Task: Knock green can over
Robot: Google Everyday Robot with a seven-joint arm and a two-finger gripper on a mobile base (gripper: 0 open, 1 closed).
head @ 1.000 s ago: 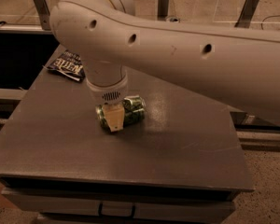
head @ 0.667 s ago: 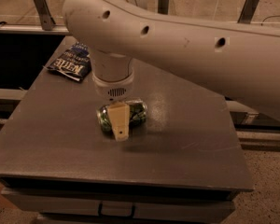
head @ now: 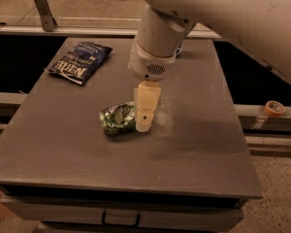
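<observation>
Dim, warm overhead light glints off the shiny green aluminium can (head: 117,119); the cream end effector (head: 142,121) beside it softly shadows the grey desk (head: 199,149).

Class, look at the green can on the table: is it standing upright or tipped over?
Tipped over: the green can lies on its side on the table, with the pincer down close beside one end.

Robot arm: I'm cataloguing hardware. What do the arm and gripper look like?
The arm is a thick, smooth off-white tube with a small dark round hole; its round wrist has a dotted grille. The gripper, beside the shiny green aluminium can, is cream and blocky.
</observation>
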